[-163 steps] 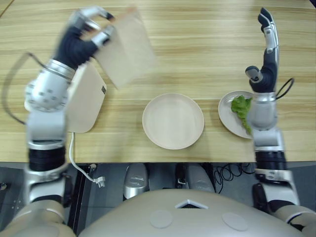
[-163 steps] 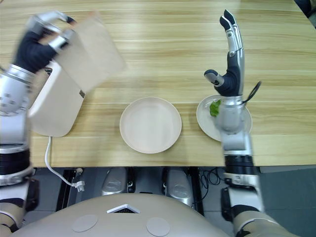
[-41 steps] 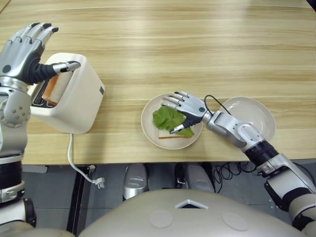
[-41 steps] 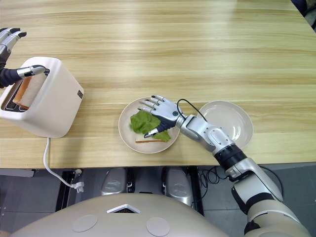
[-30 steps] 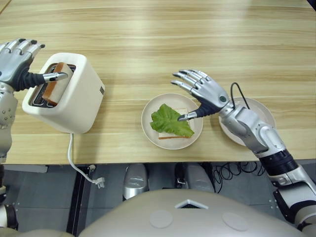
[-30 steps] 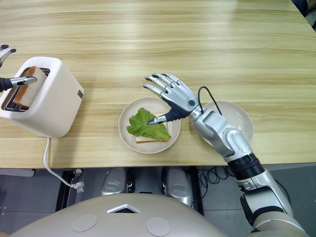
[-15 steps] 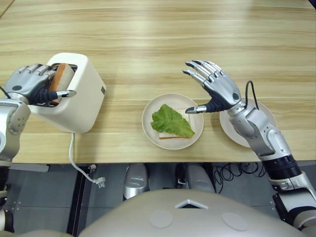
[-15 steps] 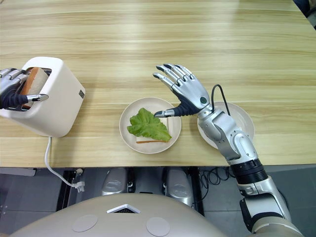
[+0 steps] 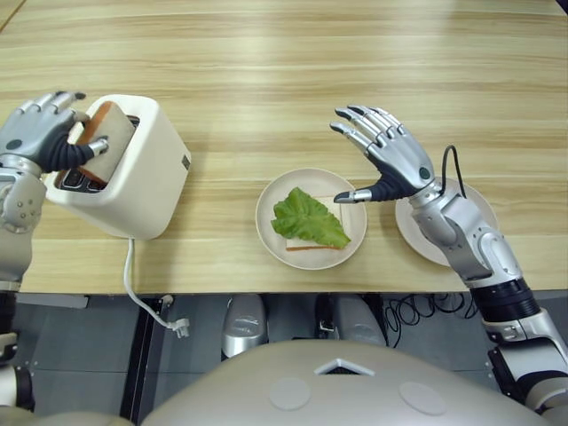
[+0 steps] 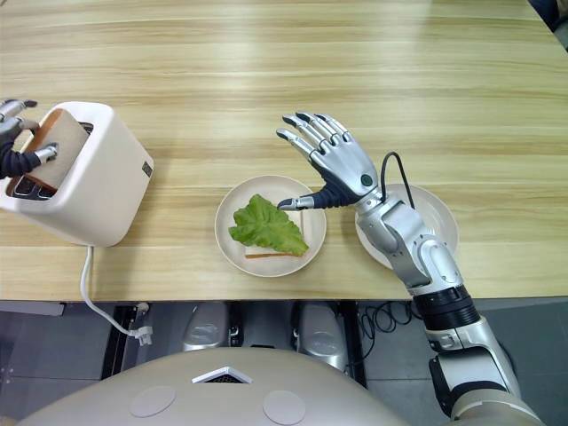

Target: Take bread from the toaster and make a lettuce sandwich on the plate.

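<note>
Wooden counter (image 9: 266, 71), toaster (image 9: 146, 191) at its left end. Step in hand, as I judge it: drawing the second bread slice (image 9: 105, 140) from the slot.

Left hand (image 9: 37, 144): fingers (image 9: 43, 105) closing on the slice's upper part. The slice leans, with its lower part down in the toaster.

Advice: pull along the slot line and keep the pinch firm, or the toaster may tip.

Plate (image 9: 266, 200) holds the first slice (image 9: 306, 246) under lettuce (image 9: 306, 217). Right hand (image 9: 395, 164) hovers over the plate's right rim, fingers spread, holding nothing.
</note>
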